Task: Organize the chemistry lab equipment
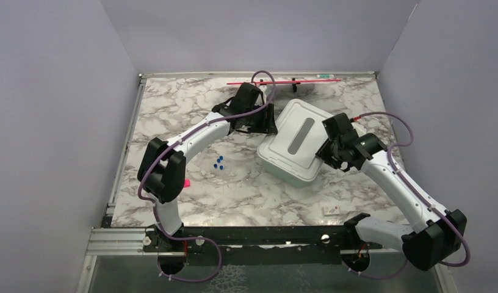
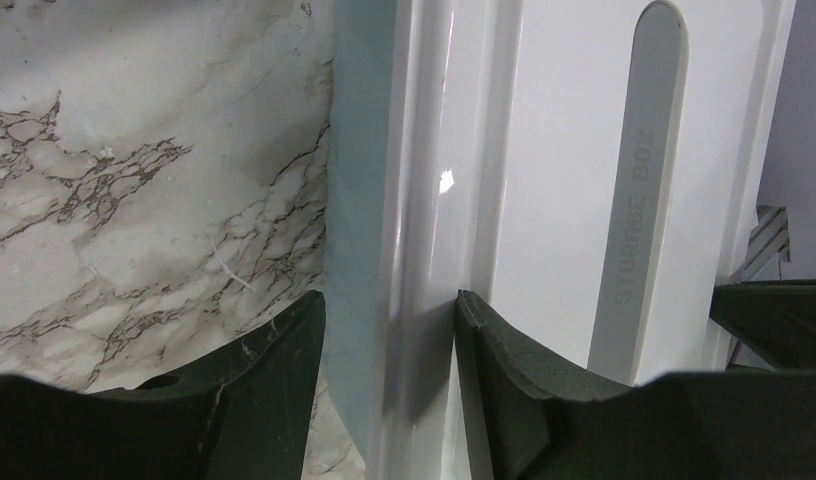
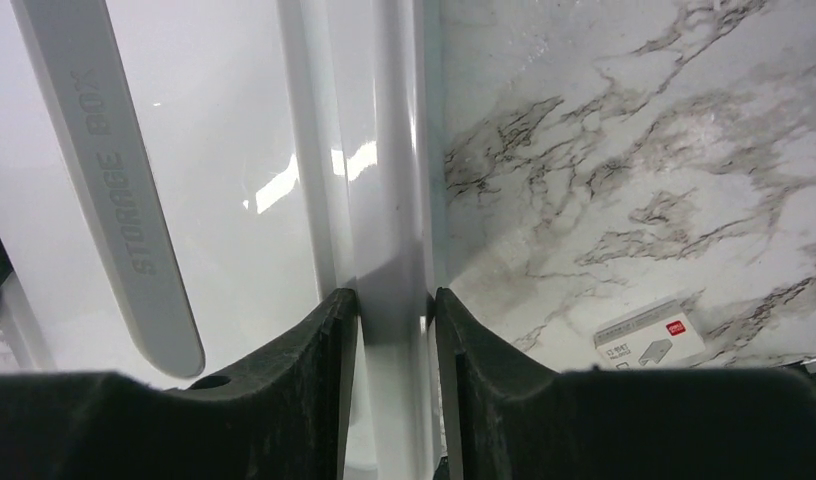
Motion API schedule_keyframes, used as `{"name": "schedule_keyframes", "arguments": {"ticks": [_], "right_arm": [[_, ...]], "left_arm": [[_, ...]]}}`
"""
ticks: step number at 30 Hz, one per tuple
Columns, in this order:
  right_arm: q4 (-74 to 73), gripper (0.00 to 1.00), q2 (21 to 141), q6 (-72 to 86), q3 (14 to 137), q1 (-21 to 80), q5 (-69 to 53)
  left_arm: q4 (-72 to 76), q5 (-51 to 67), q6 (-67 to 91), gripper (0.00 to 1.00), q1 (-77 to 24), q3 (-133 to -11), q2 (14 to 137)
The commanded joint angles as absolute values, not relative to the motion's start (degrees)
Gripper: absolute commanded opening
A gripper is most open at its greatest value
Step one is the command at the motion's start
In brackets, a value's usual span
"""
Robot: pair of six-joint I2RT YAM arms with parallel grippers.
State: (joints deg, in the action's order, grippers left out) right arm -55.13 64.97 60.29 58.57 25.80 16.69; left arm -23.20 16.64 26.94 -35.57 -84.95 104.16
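Blue-capped clear tubes (image 1: 219,163) are lying on the worktop (image 1: 173,110) near the storage box (image 1: 283,155), probably light and roll-prone. Left tool (image 2: 389,330) is open around, and right tool (image 3: 394,310) is pinching, its stiff, slick lid rim.

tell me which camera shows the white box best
The top view: the whole white box shows there, lid on. Each wrist view gives only a close strip of its lid and rim, with part of the grey lettered panel.

Blue-capped clear tubes (image 1: 219,163): small tight cluster, only the caps discernible, well left of the white lidded storage box (image 1: 282,155).
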Motion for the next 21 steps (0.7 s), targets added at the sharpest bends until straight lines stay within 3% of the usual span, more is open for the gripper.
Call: {"name": "schedule_keyframes", "arguments": {"ticks": [1, 6, 10, 13, 21], "right_arm": [[-57.8, 0.43, 66.2, 54.8, 61.1, 25.7, 22.3], [-53.7, 0.6, 63.4, 44.5, 69.0, 25.7, 24.8], [-49.6, 0.62, 65.0, 36.1, 71.5, 25.7, 21.0], [-47.0, 0.62, 67.8, 32.9, 72.1, 25.7, 17.1], [-43.7, 0.61, 76.9, 33.3, 70.3, 25.7, 9.4]], "left_arm": [[-26.9, 10.3, 23.4, 0.53, -35.2, -87.1, 105.5], [-28.2, 4.9, 20.0, 0.76, -35.2, -91.1, 100.2], [-28.8, -0.3, 19.1, 0.93, -35.0, -91.3, 95.3], [-30.5, -3.4, 18.5, 0.98, -34.7, -90.3, 91.3], [-36.6, -9.2, 14.8, 0.99, -34.0, -80.5, 76.0]]}}
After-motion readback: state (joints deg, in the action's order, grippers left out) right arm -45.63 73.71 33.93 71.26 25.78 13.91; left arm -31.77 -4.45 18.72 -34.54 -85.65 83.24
